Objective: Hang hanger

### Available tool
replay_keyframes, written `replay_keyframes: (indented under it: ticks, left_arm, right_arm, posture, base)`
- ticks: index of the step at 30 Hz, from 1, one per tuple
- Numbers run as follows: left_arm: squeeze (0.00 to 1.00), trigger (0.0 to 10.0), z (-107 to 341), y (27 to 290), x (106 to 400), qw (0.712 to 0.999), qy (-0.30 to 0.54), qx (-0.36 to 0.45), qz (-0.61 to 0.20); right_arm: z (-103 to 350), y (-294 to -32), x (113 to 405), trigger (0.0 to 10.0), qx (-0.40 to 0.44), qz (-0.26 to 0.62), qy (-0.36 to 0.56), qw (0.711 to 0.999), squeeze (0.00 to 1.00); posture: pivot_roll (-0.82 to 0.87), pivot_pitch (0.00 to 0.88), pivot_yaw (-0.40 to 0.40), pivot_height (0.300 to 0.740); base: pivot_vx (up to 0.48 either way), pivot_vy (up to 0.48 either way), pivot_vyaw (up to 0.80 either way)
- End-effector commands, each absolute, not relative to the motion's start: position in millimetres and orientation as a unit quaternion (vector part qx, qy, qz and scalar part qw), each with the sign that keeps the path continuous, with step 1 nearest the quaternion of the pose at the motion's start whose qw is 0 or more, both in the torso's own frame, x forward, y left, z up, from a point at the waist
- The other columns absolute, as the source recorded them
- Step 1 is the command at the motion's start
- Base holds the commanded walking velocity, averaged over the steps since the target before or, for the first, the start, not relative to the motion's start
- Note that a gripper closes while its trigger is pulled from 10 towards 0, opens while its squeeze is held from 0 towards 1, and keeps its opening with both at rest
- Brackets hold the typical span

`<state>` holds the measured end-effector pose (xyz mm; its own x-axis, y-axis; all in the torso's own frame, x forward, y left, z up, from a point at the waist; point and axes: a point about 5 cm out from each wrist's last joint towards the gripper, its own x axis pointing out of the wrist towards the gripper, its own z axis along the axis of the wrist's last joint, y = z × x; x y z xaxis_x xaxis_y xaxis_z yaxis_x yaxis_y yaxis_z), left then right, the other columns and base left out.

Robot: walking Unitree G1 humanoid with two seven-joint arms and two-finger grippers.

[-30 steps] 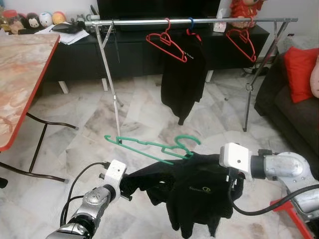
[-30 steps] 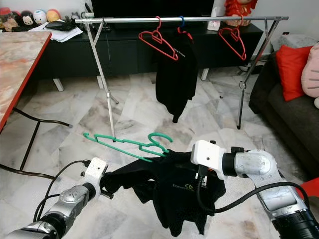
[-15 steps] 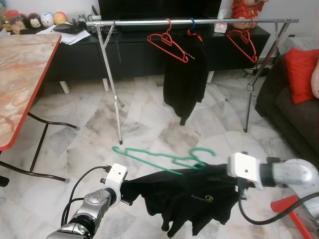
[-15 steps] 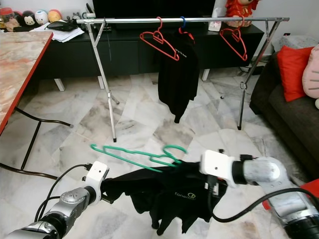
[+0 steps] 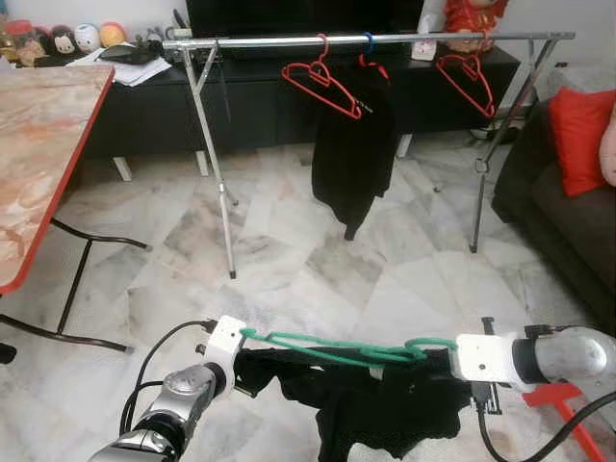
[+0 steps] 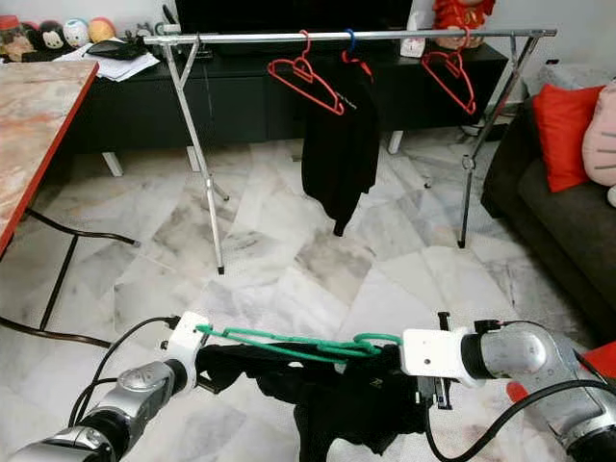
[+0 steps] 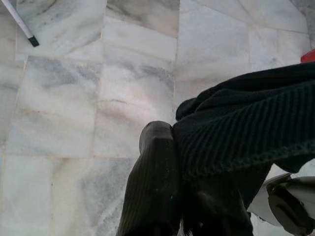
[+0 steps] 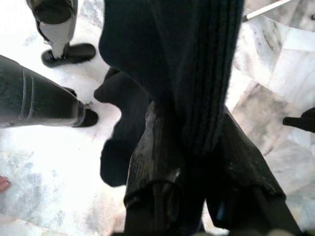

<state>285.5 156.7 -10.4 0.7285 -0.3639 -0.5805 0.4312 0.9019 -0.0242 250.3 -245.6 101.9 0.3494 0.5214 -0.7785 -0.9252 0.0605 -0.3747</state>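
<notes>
So the robot's got a black shirt stretched out low in front of it between both arms, with a green hanger lying nearly flat across the top of the fabric, its hook end over by the right side and its far tip up against the white wrist block on the left. The left gripper is clamped onto one edge of the shirt; in the left wrist view you can see a black finger pressed right against the ribbed knit, so it's pinching cloth, not the hanger. The right gripper is doing the same on the other side, with the dark fabric bunched between its two fingers and draping down past them. The rest of the shirt sags below the hanger in a crumpled heap, hanging clear above the marble floor. Further back there's the metal clothes rack standing well apart from the arms, with a red hanger tilted on the bar, a black garment hanging beside it on another hanger with a blue hook, and a second empty red hanger further to the right. Behind the rack is a low black TV cabinet. Off to the left is a table with a red-edged marble-pattern top, and on the right a dark sofa with a red cushion.
</notes>
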Motion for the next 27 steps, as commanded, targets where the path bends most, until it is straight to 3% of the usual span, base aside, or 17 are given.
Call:
replay_keyframes:
  ticks: [1, 11, 21, 27]
  left_arm:
    - [0.00, 10.0, -13.4, 189.3, 281.2, 0.933, 0.323, 0.064, -0.147]
    - [0.00, 10.0, 2.1, 194.3, 298.0, 0.952, 0.289, 0.041, -0.094]
    - [0.00, 10.0, 26.0, 200.3, 319.1, 0.966, 0.250, 0.012, -0.068]
    - [0.00, 10.0, 32.3, 202.8, 323.5, 0.967, 0.242, 0.017, -0.074]
  right_arm:
    - [106.8, -278.8, 251.2, 0.0, -0.490, 0.477, 0.278, 0.674, 0.00]
    - [101.7, -275.7, 255.4, 0.0, -0.486, 0.476, 0.251, 0.689, 0.00]
    - [84.8, -297.8, 243.6, 0.0, -0.537, 0.484, 0.318, 0.613, 0.00]
    - [80.4, -307.5, 242.1, 0.0, -0.556, 0.472, 0.349, 0.588, 0.00]
  posture:
    - [-0.21, 0.075, 0.010, 0.740]
    - [-0.21, 0.065, 0.007, 0.740]
    - [-0.21, 0.049, 0.008, 0.740]
    - [-0.21, 0.042, 0.008, 0.740]
  base:
    - [0.000, 0.000, 0.00]
    - [0.000, 0.000, 0.00]
    - [0.000, 0.000, 0.00]
    - [0.000, 0.000, 0.00]
